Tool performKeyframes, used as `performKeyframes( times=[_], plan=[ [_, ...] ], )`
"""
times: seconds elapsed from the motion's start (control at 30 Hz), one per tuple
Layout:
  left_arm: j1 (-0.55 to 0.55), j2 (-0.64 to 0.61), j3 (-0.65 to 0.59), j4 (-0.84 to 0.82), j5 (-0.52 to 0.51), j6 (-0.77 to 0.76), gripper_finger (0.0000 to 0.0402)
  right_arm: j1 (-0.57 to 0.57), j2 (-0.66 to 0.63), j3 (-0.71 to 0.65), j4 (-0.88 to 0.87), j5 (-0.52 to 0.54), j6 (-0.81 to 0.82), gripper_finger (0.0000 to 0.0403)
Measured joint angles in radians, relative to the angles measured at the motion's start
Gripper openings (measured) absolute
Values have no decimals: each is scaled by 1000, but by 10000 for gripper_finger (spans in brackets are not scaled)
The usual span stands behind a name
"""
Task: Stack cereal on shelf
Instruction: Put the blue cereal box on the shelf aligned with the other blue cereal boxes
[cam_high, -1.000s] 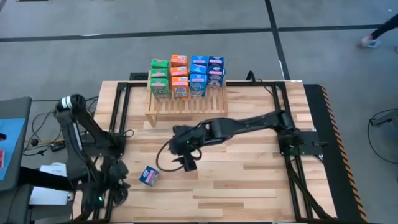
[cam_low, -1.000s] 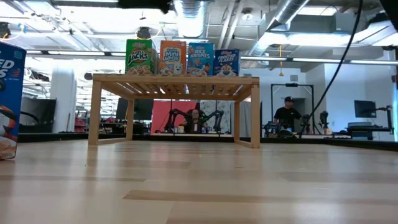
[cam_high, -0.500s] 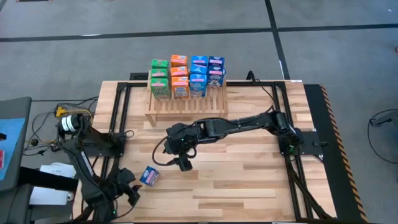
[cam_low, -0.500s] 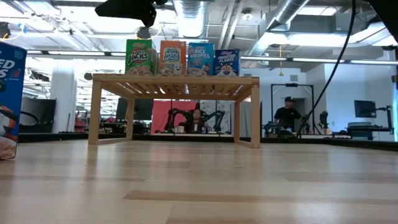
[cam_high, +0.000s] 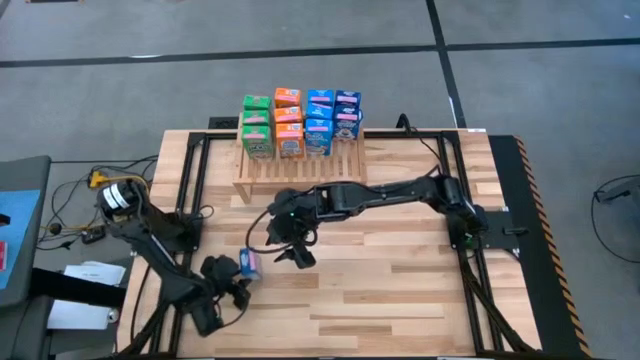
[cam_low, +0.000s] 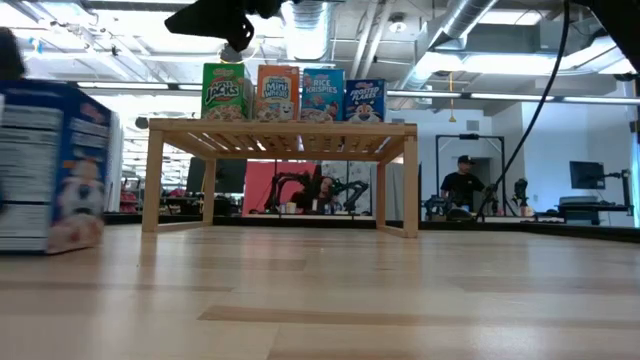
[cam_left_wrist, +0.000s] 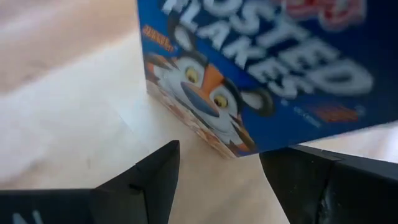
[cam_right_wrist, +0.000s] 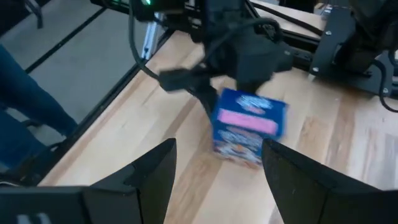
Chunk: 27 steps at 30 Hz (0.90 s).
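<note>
High view: I see the left gripper (cam_high: 238, 275) beside the blue cereal box (cam_high: 250, 264) standing on the table (cam_high: 400, 290), well short of the shelf (cam_high: 300, 165). Left wrist view: its fingers (cam_left_wrist: 155, 174) stand spread, the box ahead of them. Right wrist view: the right gripper (cam_right_wrist: 214, 171) hangs wide apart, holding nothing.

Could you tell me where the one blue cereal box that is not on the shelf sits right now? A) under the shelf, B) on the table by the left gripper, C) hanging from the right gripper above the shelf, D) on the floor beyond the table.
B: the blue cereal box stands on the table by the left gripper, well away from the shelf; the right gripper hovers nearby, open and empty.
</note>
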Motion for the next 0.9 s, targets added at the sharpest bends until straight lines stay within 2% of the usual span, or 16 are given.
performKeyframes(
  times=[0.1, 0.27, 0.4, 0.5, 0.6, 0.7, 0.9],
  plan=[
    [47, 0, -21, 20, -15, 26, 210, -18, 2, 0, 4, -41, -19, 260],
    [96, 0, -23, 14, 45, 95, 210, -57, 3, 0, 10, -50, -76, 260],
    [98, 0, -23, -2, -27, -2, 210, -102, 4, 0, 53, -51, -131, 260],
    [98, 0, -23, -65, -42, -116, 210, -131, 24, 3, 139, -105, -164, 260],
    [97, 0, -23, -170, 24, -242, 210, -151, 46, -3, 167, -180, -173, 260],
    [107, 0, -23, -217, 103, -259, 210, -156, 95, 4, 228, -196, -189, 260],
    [133, 0, -23, -298, 114, -250, 210, -171, 149, -1, 210, -265, -190, 260]
  ],
)
